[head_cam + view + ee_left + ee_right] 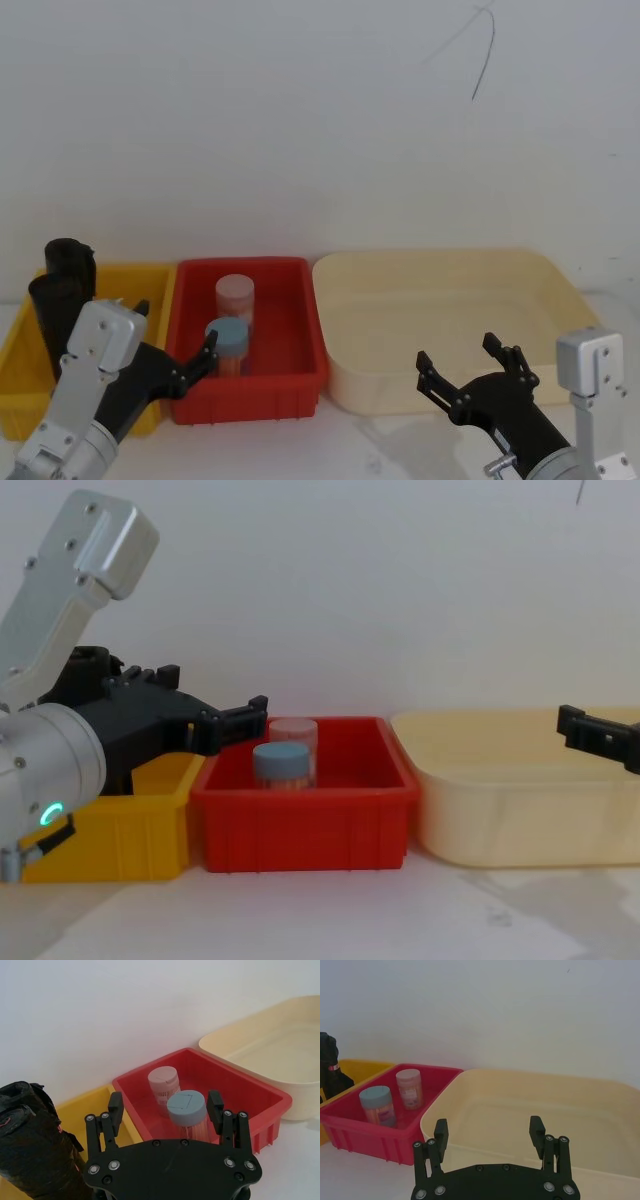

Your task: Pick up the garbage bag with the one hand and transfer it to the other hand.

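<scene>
Left arm [50, 750] is silver-grey with a greenish-cyan ring light [48, 813] and reaches forward from the low left, wrist block tilted up. Left gripper [173, 328] is black, its 2 fingers spread wide, gripping nothing. Right arm [590, 375] comes in from the low right. Right gripper [457, 352] is black, 2 fingers also spread apart, empty, pointing forward. The 2 grippers are well apart.

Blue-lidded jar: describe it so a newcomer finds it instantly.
Three bins sit in a row; take the red bin in the middle. Of its two jars, the blue-lidded jar stands nearer the robot; the pink-lidded jar stands behind it.
</scene>
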Controlling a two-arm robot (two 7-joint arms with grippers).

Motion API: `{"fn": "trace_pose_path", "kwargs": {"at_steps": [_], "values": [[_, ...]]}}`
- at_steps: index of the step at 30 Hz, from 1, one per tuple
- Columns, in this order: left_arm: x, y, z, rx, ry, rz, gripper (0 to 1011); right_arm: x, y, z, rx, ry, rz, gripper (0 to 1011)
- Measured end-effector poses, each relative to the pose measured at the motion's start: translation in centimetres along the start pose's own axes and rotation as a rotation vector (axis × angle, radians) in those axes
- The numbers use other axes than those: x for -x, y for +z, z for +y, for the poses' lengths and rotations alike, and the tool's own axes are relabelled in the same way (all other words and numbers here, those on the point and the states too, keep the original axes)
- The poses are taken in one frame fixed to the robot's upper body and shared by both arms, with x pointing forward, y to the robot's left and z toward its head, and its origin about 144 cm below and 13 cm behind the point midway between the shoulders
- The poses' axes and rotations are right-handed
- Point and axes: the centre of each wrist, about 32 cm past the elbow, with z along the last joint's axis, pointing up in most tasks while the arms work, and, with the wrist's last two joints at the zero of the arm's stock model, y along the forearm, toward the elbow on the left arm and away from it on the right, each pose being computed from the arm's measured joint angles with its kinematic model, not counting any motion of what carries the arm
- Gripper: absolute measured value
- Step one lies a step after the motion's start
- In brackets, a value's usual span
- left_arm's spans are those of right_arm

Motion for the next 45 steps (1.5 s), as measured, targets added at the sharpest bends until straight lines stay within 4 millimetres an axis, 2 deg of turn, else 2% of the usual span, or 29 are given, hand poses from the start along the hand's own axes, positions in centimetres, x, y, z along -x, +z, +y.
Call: {"fn": "trace_pose_path", "kwargs": {"at_steps": [28, 38, 45], "values": [[-0.1, 0.1, 0.1, 0.002, 0.000, 0.000, 1002, 0.0, 0.0, 0.0, 0.000, 0.000, 0.000, 1000], [-0.7, 1.6, 1.0, -0.002, -0.002, 0.025, 1002, 0.6, 0.9, 0.2, 0.007, 0.029, 0.002, 1000], [-1.3, 3.9, 2.9, -0.010, 0.014, 0.046, 1002, 1.6, 2.5, 1.0, 0.011, 0.077, 0.008, 1000]]}}
